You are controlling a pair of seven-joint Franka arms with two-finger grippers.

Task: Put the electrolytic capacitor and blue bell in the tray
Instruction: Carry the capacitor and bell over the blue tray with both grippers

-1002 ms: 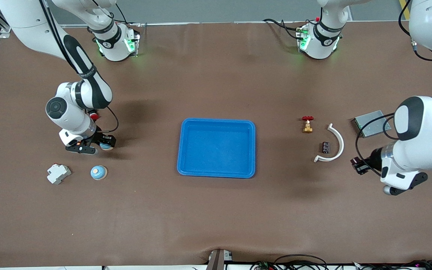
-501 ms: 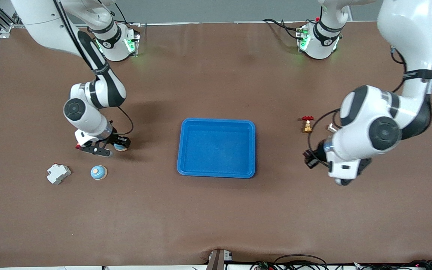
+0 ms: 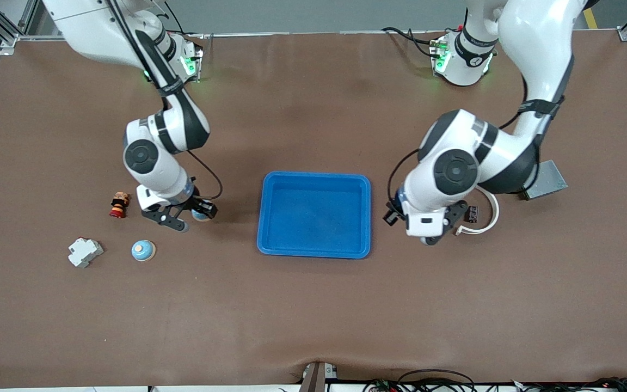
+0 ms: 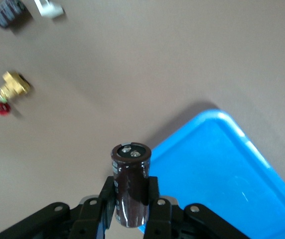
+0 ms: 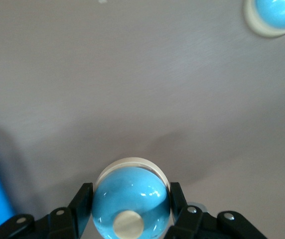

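You've got the left gripper [image 4: 131, 199] clamped on the electrolytic capacitor [image 4: 131, 189] and the right gripper [image 5: 130, 205] clamped on the blue bell [image 5: 130, 199], both carried clear of the table [image 3: 313, 316] beside the tray [image 3: 314, 251], ready to drop in.

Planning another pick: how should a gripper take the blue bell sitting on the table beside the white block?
Probably from straight above, jaws closing across the dome's widest part near its base: the blue bell sits upright, round, button on top, with room on each side.

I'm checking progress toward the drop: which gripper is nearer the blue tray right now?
Left. The left gripper, holding the capacitor, is just off the tray rim; the right gripper, holding the blue bell, is farther off.
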